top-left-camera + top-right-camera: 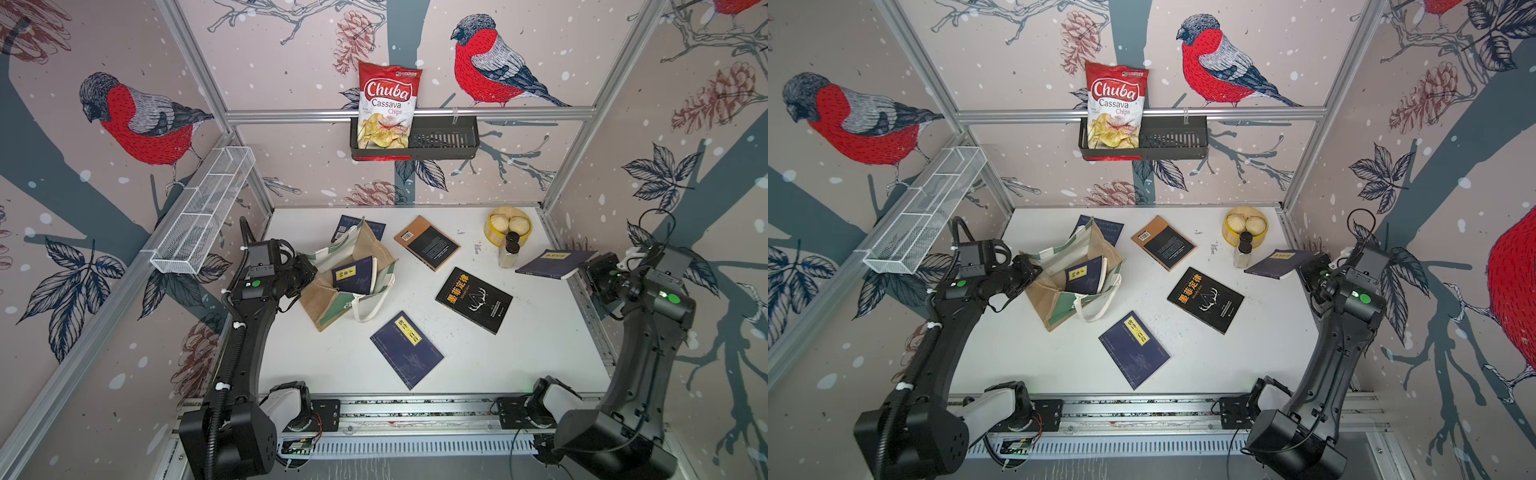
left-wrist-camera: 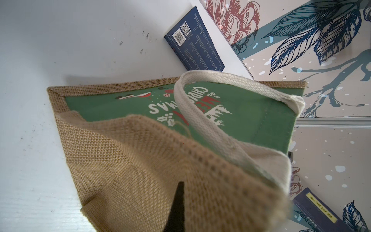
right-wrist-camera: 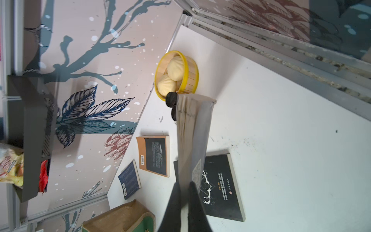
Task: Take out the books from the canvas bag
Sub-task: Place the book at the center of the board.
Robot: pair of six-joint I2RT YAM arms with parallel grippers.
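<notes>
Six thin paperbacks show in both top views. One navy book [image 1: 353,277] w/ yellow label sits tilted in the mouth of the canvas bag [image 1: 322,305], partly hidden by white lining. Bag: coarse tan jute weave, smooth green printed panel, flat woven cotton handle [image 2: 202,128]; it's slumped at the left of the white table [image 1: 519,353], mouth gaping. 2nd navy book [image 1: 347,224] lies flat behind the bag, one corner covered by it. Brown-black book [image 1: 428,244] (barcode side up), black antler book [image 1: 473,299] & 3rd navy book [image 1: 406,351] lie flat, apart from each other, from back to front of the table.

Left arm reaches in from the front left, forearm approx level; left gripper [image 1: 307,270] is clamped on the bag's jute side wall. Wrist cam shows only one dark finger [image 2: 177,202]; the other is behind the jute.

Right arm is bent at the elbow by the right wall; right gripper [image 3: 184,186] pinches the 4th navy book [image 3: 192,140] by one edge, off the table, tilted, free end just beside a small black-capped bottle [image 1: 509,254]; touching or not, can't tell. In the wrist view its pages look fanned & blurred, cover text unreadable.

Round yellow steamer [image 1: 490,239] w/ pale buns sits right behind the bottle. Glossy red chips bag [image 1: 388,104] stands in a black slotted basket [image 1: 446,139] on the back wall.
</notes>
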